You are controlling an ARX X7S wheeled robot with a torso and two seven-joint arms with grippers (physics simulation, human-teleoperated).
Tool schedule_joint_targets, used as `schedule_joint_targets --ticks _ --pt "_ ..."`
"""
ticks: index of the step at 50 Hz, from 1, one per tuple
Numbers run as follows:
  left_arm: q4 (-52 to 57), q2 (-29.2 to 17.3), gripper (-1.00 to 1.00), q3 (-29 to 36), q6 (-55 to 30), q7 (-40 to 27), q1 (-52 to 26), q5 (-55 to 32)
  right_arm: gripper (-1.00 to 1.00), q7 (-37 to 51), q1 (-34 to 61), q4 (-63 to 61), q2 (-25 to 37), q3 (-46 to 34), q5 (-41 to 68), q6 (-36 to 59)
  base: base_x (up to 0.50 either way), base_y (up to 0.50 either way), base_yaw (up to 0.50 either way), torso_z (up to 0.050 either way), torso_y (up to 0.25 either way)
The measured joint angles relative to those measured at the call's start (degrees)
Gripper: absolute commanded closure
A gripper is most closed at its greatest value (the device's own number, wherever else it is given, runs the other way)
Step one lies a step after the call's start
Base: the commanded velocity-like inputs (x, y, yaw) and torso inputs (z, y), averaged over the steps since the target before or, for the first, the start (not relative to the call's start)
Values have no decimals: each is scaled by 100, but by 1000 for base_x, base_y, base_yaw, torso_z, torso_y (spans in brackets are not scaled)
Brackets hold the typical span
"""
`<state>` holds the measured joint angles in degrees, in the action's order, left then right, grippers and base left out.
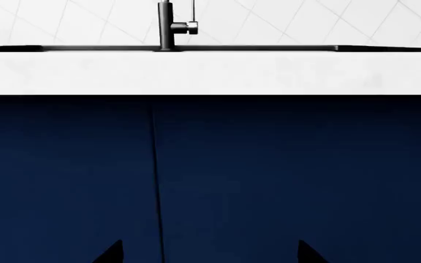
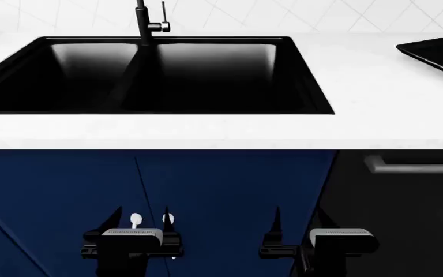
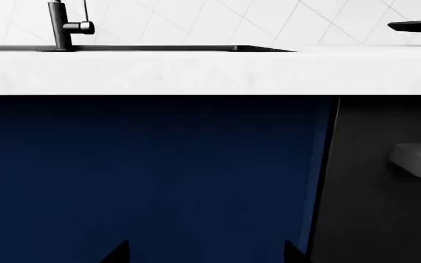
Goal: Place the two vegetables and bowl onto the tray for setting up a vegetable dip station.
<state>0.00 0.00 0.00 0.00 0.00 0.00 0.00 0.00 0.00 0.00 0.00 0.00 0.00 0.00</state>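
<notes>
Only a corner of the glossy black tray (image 2: 438,55) shows, on the white counter at the far right; the right wrist view catches its rim (image 3: 420,25) edge-on. The two vegetables and the bowl are out of view. Both grippers hang low, below counter height, facing the navy cabinet doors. My left gripper (image 2: 141,216) (image 1: 210,253) is open with nothing between its dark fingertips. My right gripper (image 2: 299,218) (image 3: 204,253) is also open and empty, left of the tray and far beneath it.
A deep black double sink (image 2: 152,109) with a black faucet (image 2: 143,20) is set in the white counter (image 2: 206,130). Right of the navy doors (image 2: 206,190) is a black appliance front with a grey bar handle (image 2: 417,166). Two long white handles (image 2: 135,219) sit on the doors.
</notes>
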Motion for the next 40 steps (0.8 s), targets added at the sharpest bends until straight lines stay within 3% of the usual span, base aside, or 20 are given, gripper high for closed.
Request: schedule_joint_targets --ticks 11,40 --pt "-5 -124 -100 136 -11 -145 -3 -132 -100 131 57 59 121 -113 181 73 0 0 0 0 0" --pt "-27 -406 -100 463 45 -473 -2 -448 -100 504 127 117 408 -459 436 172 0 499 0 0 0"
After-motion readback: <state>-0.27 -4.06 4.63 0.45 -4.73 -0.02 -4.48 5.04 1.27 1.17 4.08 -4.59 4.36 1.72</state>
